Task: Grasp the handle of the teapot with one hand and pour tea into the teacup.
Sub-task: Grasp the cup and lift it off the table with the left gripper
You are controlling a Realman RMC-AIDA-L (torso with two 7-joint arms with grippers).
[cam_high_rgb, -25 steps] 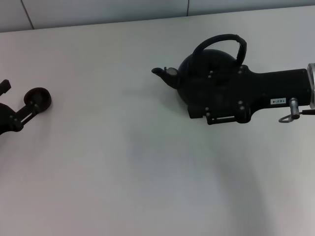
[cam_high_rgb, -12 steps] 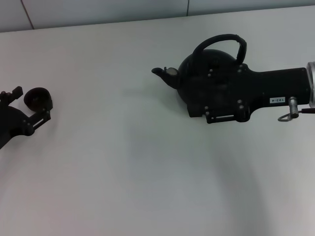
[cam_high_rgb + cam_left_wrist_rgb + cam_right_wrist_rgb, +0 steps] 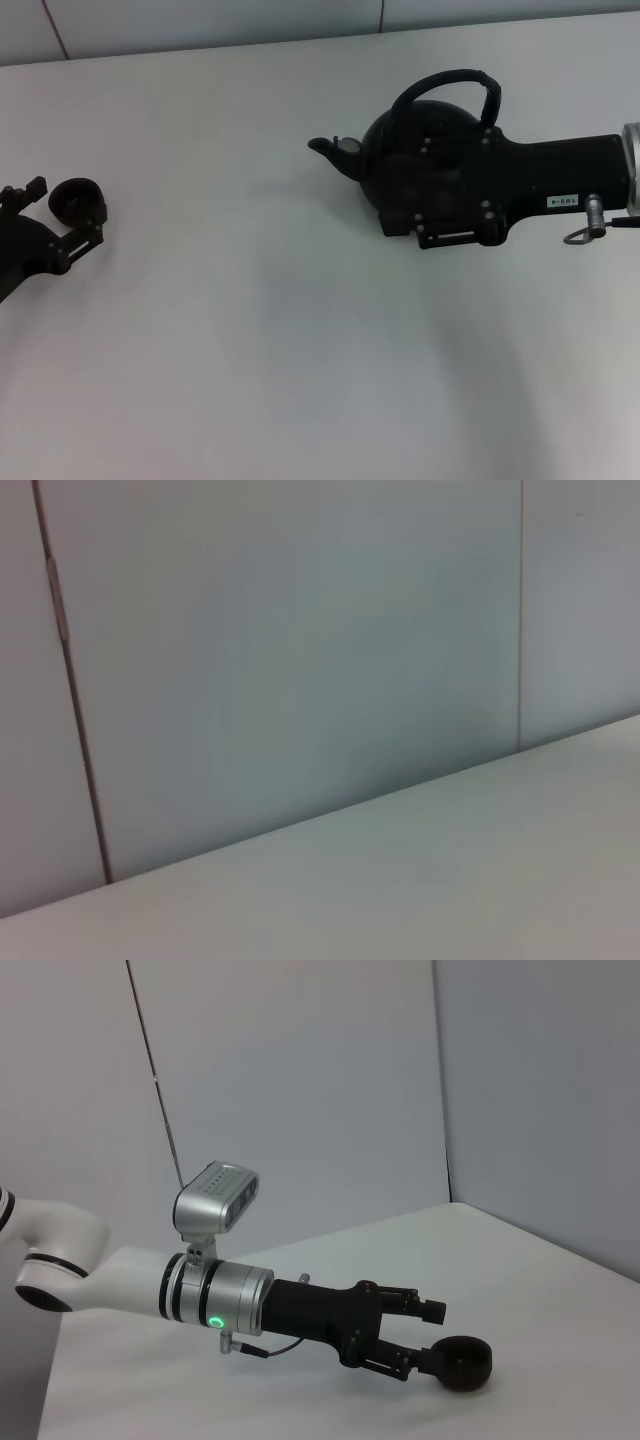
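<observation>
Since 1 second ago: left gripper (image 3: 62,215) has swung in beside the teacup (image 3: 77,201), its upper finger now showing left of the cup; since half a second ago, barely any change. Right arm (image 3: 540,175) and teapot (image 3: 420,150) have held their place.

Head view, teapot: sits on the white table (image 3: 300,350) toward the far right, spout pointing to the robot's left, handle (image 3: 447,85) arching over the top.
Head view, right gripper: black body lies across the near side of the pot; fingers hidden behind it, so I cannot tell wide, narrow or gripping.
Head view, teacup: far left on the table, well apart from the pot.
Head view, left gripper: 2 fingers spread wide, 1 on each side of the cup's near edge, not closed on it.

Left wrist view: only wall panels (image 3: 300,650) and a strip of table (image 3: 450,880).

Right wrist view, left arm: white arm (image 3: 110,1280) with a green light reaches in, left gripper (image 3: 425,1335) parted wide.
Right wrist view, teacup (image 3: 456,1363): on the table, just at the lower finger's tip.
</observation>
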